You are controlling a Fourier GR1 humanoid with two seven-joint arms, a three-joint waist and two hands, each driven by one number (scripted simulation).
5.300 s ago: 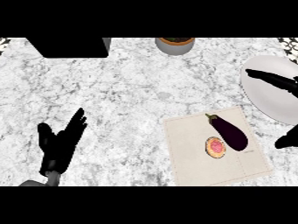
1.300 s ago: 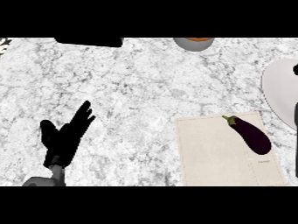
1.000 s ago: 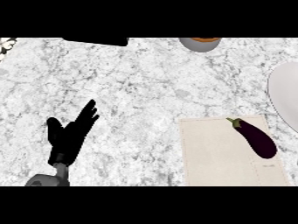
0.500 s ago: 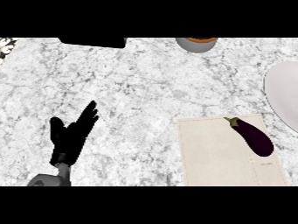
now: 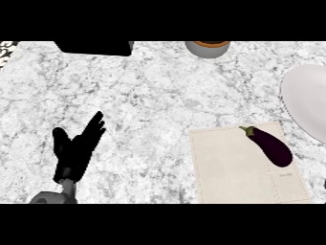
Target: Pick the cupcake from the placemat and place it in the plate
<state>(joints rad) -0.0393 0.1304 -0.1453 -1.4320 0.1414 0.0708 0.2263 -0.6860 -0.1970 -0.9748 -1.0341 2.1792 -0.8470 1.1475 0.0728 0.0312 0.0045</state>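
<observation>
While the left hand [image 5: 77,150] rests open near the bench's [image 5: 144,95] front-left corner, fingers straight and raised, the right shows only as a dark sliver at the right edge — its fingers cannot be read. No cupcake is visible on placemat or plate. An eggplant [image 5: 270,146] lies alone on the beige placemat [image 5: 232,167] toward the front right, and the white plate [image 5: 313,103] sits bare just beyond it at the right edge. A small bowl [image 5: 208,48] stands at the back edge.

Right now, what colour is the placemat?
Pale beige placemat, best in the head view.
</observation>
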